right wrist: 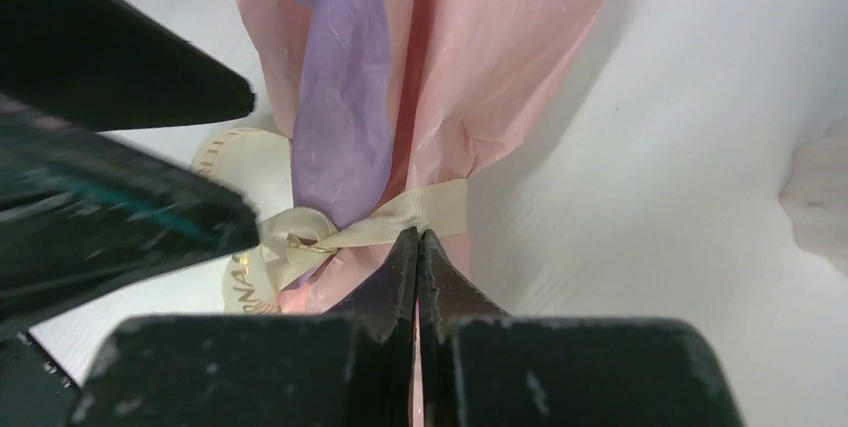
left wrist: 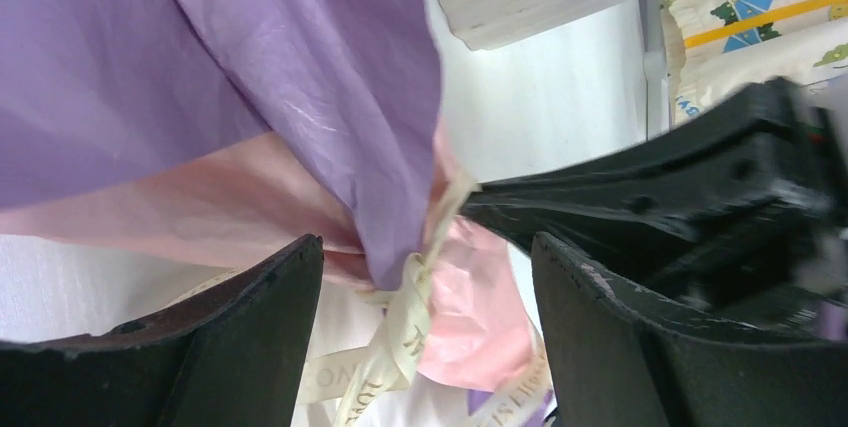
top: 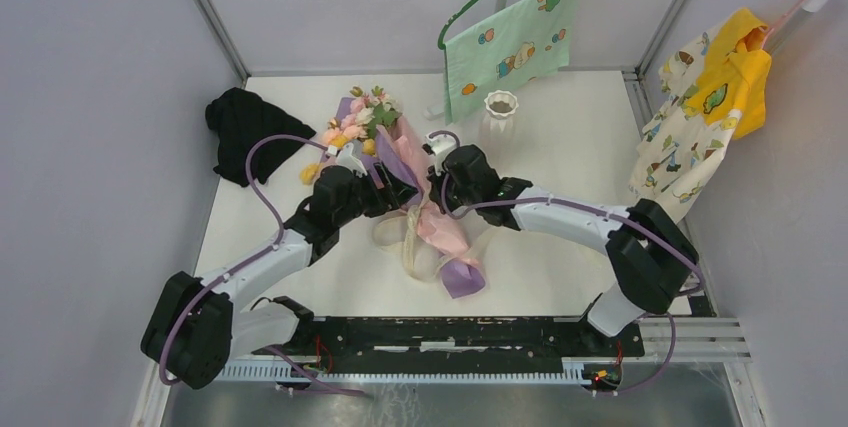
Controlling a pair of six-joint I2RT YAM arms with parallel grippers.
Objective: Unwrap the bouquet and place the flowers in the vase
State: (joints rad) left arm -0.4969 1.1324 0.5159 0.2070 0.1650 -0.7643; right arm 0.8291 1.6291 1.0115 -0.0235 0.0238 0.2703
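**Right gripper closed at the ribbon, left gripper spread around it**

The right gripper (right wrist: 418, 243) is seen with its fingers pressed together, no gap between them. Their tips are set against the lower edge of the cream ribbon (right wrist: 405, 215), where it is tied round the waist of the bouquet (top: 400, 169). Whether a fold of ribbon is caught between the tips cannot be told.

The left gripper (left wrist: 428, 347) is held wide apart and nothing is clamped in it. The knot and loose ends of the ribbon lie in the gap between its fingers (left wrist: 250, 347), and purple and pink paper (left wrist: 250, 67) is spread just beyond them. The right gripper's tip is met head-on, just ahead of the left fingers.

The bouquet is laid flat on the table (top: 560, 147), still wrapped and tied, between the two grippers. The flowers (top: 360, 119) are found past the left gripper, at the end away from the arm bases. The tail of the paper is trailed back toward the bases.

The vase (top: 500, 112) is stood upright beyond the right gripper, near it but apart, with nothing seen in its mouth.
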